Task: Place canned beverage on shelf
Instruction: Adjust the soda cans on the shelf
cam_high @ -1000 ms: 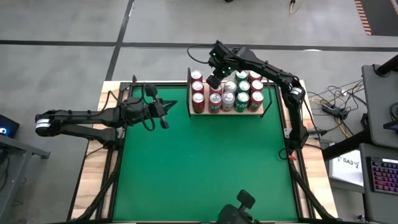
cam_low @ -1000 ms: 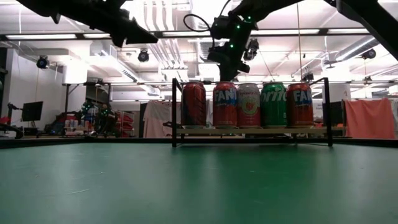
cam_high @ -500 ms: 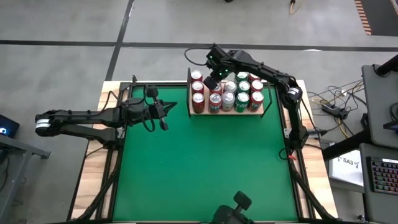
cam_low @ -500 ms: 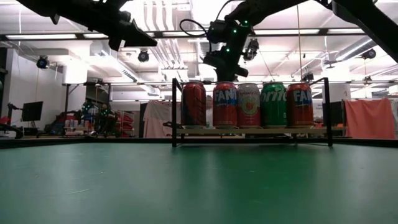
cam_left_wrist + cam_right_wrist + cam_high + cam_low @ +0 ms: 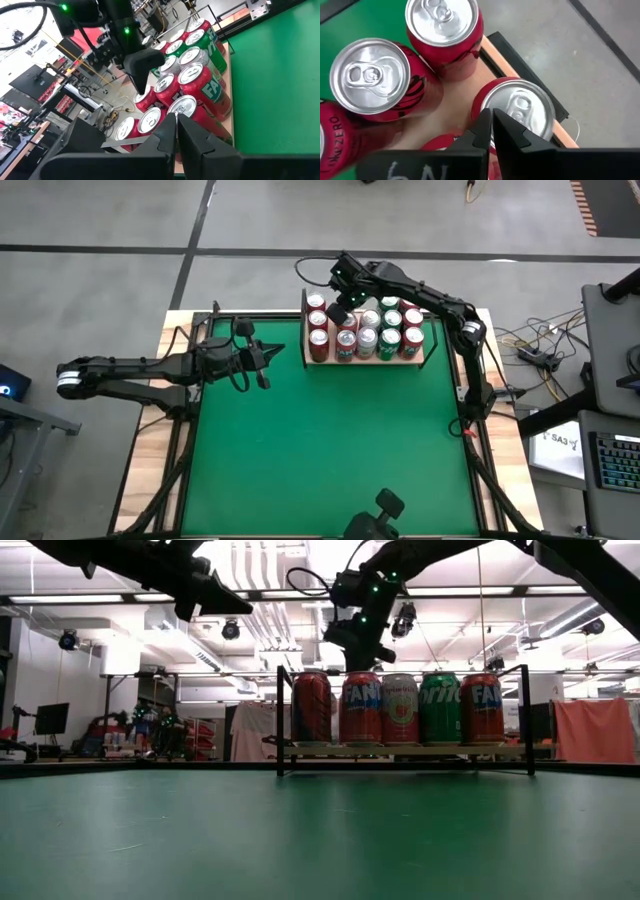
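Note:
The shelf point(image 5: 365, 362), a tan board with black uprights, stands at the far edge of the green tabletop. Several red, green and silver-topped cans point(image 5: 382, 330) stand upright on it in rows. My right gripper point(image 5: 338, 312) is shut and hangs over the shelf's left part. In the right wrist view it point(image 5: 491, 114) points down at a red can's silver top point(image 5: 525, 107) beside the shelf's edge. My left gripper point(image 5: 265, 360) is shut and holds nothing. It hovers above the felt left of the shelf and points at the cans point(image 5: 192, 80). My right gripper's shut fingertips point(image 5: 485, 120) stand over the rim of a red can's top point(image 5: 512, 102), coming from above and slanting down. I cannot tell whether they touch it. The can stands upright on the shelf board point(image 5: 455, 107).
The green felt point(image 5: 330, 450) lies open on the near side of the shelf. The shelf's black uprights point(image 5: 281, 720) rise at both ends. A desk with a keyboard point(image 5: 612, 465) and cables point(image 5: 540, 355) stand beyond the table's right edge.

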Controlling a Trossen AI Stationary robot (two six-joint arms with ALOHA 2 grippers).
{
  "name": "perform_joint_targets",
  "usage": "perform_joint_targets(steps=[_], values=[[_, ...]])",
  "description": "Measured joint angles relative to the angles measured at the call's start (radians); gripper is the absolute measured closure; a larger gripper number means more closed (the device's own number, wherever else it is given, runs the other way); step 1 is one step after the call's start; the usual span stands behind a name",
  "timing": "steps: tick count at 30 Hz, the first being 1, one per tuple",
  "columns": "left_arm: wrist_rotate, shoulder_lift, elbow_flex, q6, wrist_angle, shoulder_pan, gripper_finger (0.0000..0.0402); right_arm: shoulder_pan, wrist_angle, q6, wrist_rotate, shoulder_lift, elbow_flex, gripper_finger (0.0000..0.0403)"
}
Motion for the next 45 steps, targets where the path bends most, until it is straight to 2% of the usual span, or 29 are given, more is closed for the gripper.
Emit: perform_joint_targets(steps=[6, 10, 20, 24, 28, 45], values=[[0.0, 0.0, 0.0, 0.0, 0.001, 0.0, 0.0402, 0.006, -0.011, 0.005, 0.01, -0.042, 0.001, 0.0394], [0.0, 0.0, 0.0, 0.0, 0.001, 0.0, 0.0401, 0.027, -0.079, 0.036, 0.003, -0.066, 0.003, 0.0394], [0.0, 0.0, 0.0, 0.0, 0.004, 0.0, 0.0402, 0.114, -0.092, 0.047, 0.01, -0.048, -0.003, 0.0394], [0.0, 0.0, 0.0, 0.0, 0.004, 0.0, 0.0402, 0.12, -0.092, 0.059, 0.024, -0.045, -0.003, 0.0394], [0.0, 0.0, 0.001, 0.0, 0.004, 0.0, 0.0402, 0.12, -0.115, 0.065, 0.09, -0.045, -0.003, 0.0394], [0.001, 0.0, 0.001, 0.0, 0.002, 0.0, 0.0402, 0.127, -0.073, 0.083, 0.092, -0.047, -0.074, 0.0394]])
